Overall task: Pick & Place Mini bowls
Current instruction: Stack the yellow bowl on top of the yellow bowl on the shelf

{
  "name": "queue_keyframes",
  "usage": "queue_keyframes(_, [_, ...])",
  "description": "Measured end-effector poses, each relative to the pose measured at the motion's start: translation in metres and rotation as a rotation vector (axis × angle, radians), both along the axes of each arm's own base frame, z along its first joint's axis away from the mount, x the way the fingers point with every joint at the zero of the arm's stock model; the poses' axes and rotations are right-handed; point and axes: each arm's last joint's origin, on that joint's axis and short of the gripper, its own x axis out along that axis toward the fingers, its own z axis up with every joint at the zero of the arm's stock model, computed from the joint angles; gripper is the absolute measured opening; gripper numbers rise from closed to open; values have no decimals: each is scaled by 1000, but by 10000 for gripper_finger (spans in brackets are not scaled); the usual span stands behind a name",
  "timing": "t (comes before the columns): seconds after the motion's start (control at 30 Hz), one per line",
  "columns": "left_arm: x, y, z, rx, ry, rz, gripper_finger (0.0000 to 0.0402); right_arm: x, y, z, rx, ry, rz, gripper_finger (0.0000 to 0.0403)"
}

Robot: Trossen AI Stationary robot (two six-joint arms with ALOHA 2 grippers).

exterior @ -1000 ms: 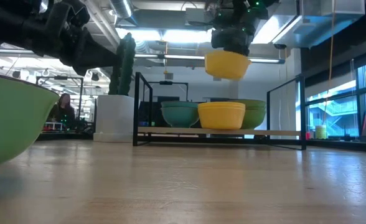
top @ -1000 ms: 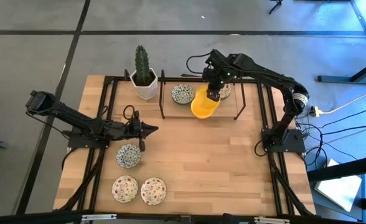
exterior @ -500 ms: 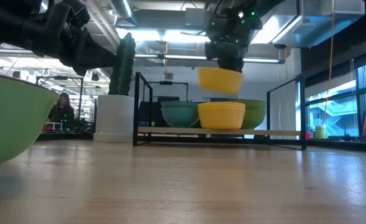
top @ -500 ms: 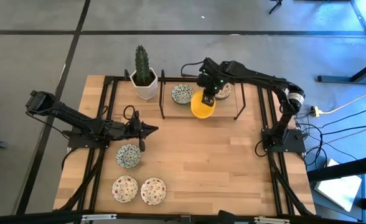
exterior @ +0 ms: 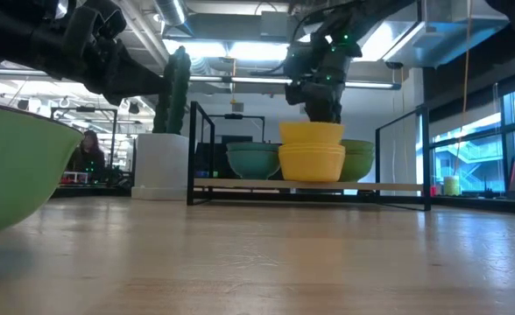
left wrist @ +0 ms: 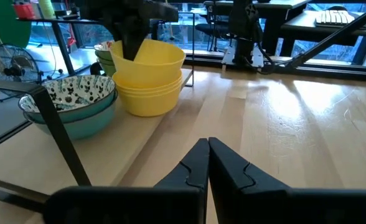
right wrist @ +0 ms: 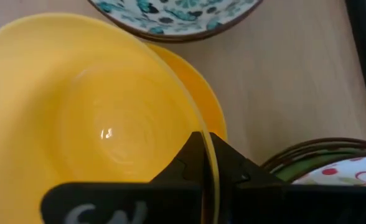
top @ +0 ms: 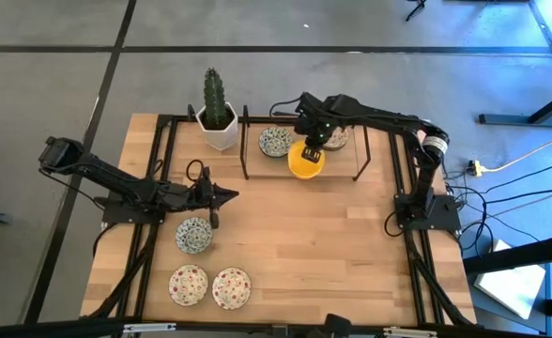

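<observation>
On the rack, right pincer [top: 311,147] pinches the upright yellow bowl's [top: 305,160] rim.

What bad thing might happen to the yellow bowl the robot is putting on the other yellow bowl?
The right gripper pinches the top yellow bowl by its rim, nested in the lower yellow bowl. If the fingers drag on release, they might lift or tip it. It may also stick in the lower bowl. The blue-green bowl and the speckled bowl stack sit close, so a sideways pull-out could bump them.
</observation>
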Motion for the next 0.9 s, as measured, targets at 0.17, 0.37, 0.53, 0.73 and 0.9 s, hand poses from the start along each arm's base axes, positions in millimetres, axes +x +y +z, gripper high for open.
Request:
queue_keyframes(0.17, [0,0,0,-7,-3,1,4,4,-3,-10,-3,31,5,7])
queue_keyframes(0.37, [0,0,0,-9,-4,1,4,7,-4,-18,8,53,20,18])
queue_keyframes(0.53, [0,0,0,-12,-6,2,4,6,-4,-18,-2,57,55,59])
queue_keyframes(0.73, [0,0,0,-28,-11,5,4,6,-4,-18,-2,58,54,105])
queue_keyframes(0.9, [0,0,1,-36,-22,6,4,6,-4,-18,1,57,48,127])
